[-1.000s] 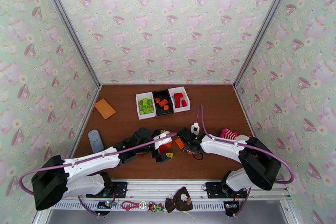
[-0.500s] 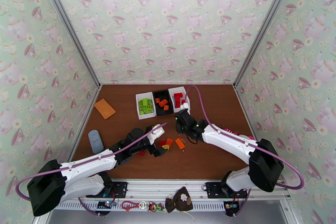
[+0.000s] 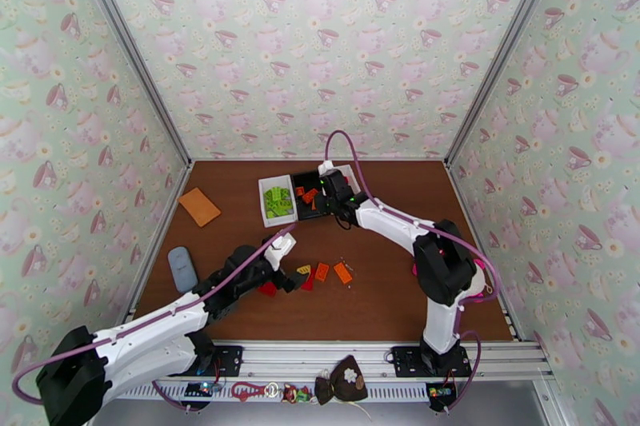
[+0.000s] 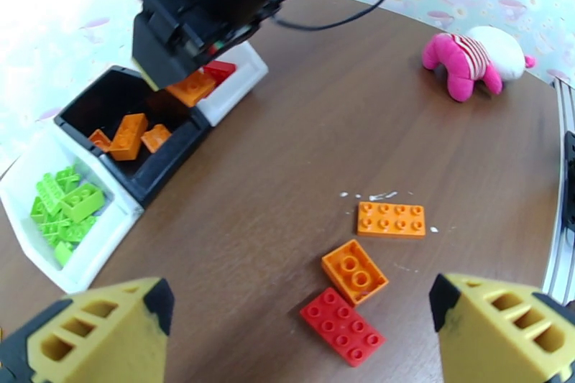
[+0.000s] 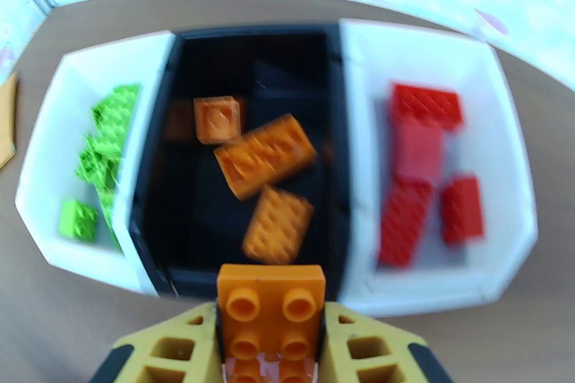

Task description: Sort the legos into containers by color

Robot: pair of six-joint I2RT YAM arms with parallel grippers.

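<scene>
1. The step in hand is the drop of an orange piece. The right gripper [image 5: 271, 352] hangs over the near rim of the black bin [image 5: 248, 31], its fingers closed narrowly on an orange brick [image 5: 271, 303].
2. The black bin already holds several orange legos. The white bin to its left [image 5: 43, 162] holds lime green ones, and the white bin to its right [image 5: 507, 162] holds red ones.
3. The next move likely calls for carrying the brick slightly farther over the black bin's opening. The fingers can then part so it falls clear of the rim.
4. The left gripper [image 4: 298, 327] hangs wide open and empty, well to the near side of the black bin. It is above a long orange brick [image 4: 392, 219], a square orange brick [image 4: 354, 271] and a red brick [image 4: 342, 325], all not yet sorted.
</scene>
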